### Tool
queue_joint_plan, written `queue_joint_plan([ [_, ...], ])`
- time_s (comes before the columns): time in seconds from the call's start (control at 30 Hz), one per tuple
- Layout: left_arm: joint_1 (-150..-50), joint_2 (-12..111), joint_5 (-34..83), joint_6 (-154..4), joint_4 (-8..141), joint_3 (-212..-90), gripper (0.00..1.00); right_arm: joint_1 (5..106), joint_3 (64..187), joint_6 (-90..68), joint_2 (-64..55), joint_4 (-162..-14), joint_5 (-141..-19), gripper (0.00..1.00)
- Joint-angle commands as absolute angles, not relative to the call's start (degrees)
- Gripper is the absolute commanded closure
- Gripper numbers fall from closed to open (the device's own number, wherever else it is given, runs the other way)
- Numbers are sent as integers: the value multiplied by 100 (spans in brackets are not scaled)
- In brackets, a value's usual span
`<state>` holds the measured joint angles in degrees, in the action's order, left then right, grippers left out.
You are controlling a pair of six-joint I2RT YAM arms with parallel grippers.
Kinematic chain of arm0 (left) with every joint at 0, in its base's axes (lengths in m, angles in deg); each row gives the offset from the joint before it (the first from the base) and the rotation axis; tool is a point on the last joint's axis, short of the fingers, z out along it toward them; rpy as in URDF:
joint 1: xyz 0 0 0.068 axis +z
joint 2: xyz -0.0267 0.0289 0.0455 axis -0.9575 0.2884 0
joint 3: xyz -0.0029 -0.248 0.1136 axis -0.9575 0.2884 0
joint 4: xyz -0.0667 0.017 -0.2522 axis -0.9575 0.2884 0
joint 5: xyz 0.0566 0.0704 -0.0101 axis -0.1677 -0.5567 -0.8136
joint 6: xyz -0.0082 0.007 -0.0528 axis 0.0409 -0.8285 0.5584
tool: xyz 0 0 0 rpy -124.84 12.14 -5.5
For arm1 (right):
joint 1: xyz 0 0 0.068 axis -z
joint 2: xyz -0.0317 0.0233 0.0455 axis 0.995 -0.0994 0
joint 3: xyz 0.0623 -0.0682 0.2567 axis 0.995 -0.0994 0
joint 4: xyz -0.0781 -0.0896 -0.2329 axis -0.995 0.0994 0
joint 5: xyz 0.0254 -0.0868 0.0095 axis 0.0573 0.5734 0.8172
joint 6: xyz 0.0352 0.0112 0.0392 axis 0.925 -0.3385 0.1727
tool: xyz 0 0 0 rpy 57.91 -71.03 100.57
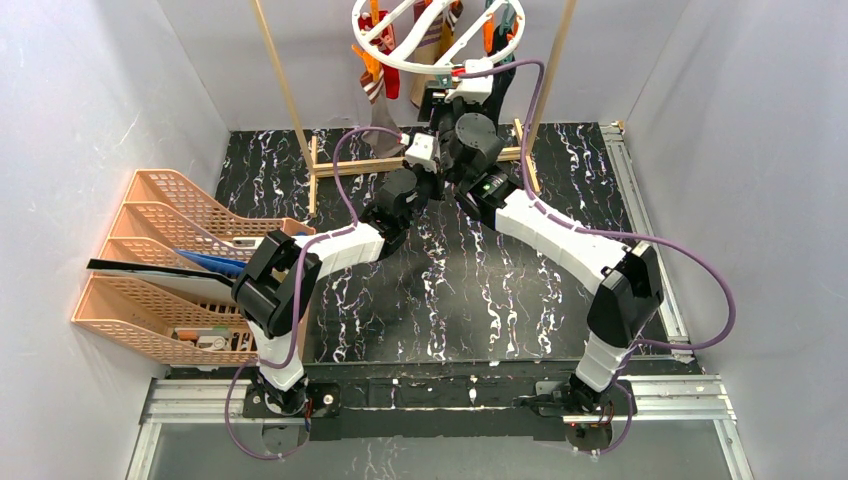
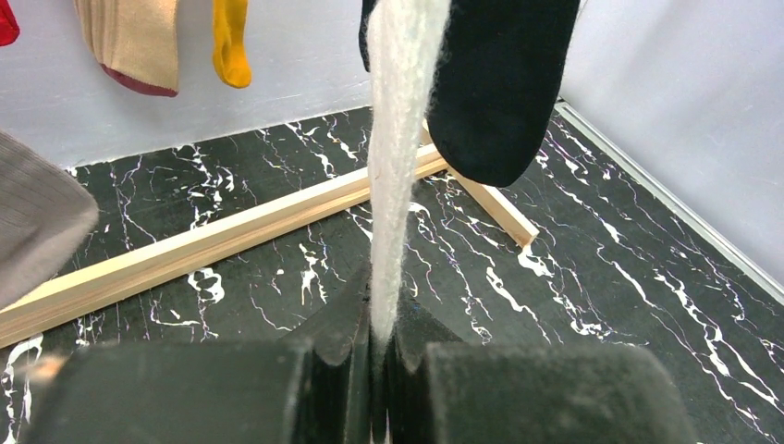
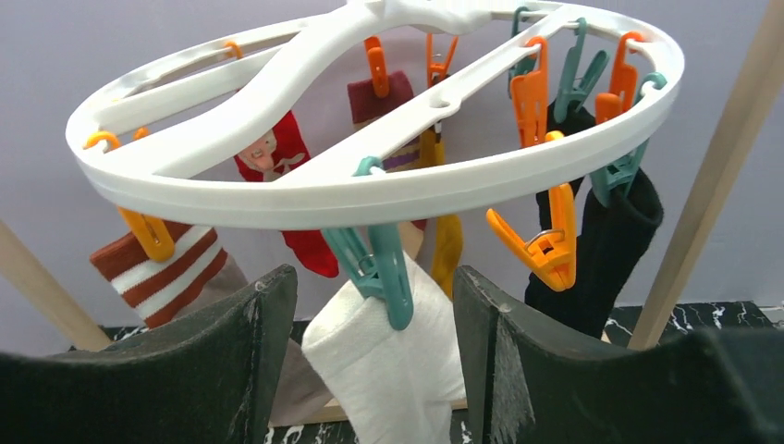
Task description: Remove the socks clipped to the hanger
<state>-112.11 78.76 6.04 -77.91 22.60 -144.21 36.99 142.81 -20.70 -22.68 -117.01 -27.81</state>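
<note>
The round white plastic drying hanger (image 3: 370, 194) fills the upper half of the right wrist view, with orange and teal clothespins dangling from its rim and cross-bars. In the overhead view it sits at the upper centre, above the far end of the black, white-veined marble-pattern table (image 1: 470, 290). The right gripper (image 3: 374, 314) is raised just under the rim. Its two dark fingers stand apart on either side of a teal plastic clothespin (image 3: 379, 268), with a gap visible on both sides. That clothespin pinches the top of a soft, fuzzy white sock (image 3: 388, 370), which hangs at lower centre of the frame. To its left hangs a red sock with white stripes (image 3: 162, 268), and a red sock (image 3: 287, 157) with a pink and white figure is behind it. A mustard-yellow sock (image 3: 448, 240) hangs just right of centre, and a black sock (image 3: 610, 240) is at the right, beside an open orange clothespin (image 3: 545, 240). At the bottom centre of the left wrist view, the left gripper (image 2: 377, 324) is clamped shut on the lower end of the white sock, which runs straight up as a taut band to the top edge. Behind it, the light wooden rack frame (image 2: 231, 231) lies across the table. A peach latticed plastic file tray (image 1: 160, 215) stands at the left of the overhead view.
</note>
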Motion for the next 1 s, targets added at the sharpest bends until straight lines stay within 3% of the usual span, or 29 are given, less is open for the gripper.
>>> queue_joint_plan([
  [0.0,-11243,7586,507,-7758,2146,-14366,100,3708,14443,-2401,-2391,-12306,-2454,30],
  [0.73,-11243,7515,498,-7838,2142,-14232,100,3791,15104,-3070,-3067,-12740,-2242,31],
  [0.97,-11237,7505,490,-7855,2142,-14233,100,3981,15252,-2978,-3182,-12593,-2308,49],
])
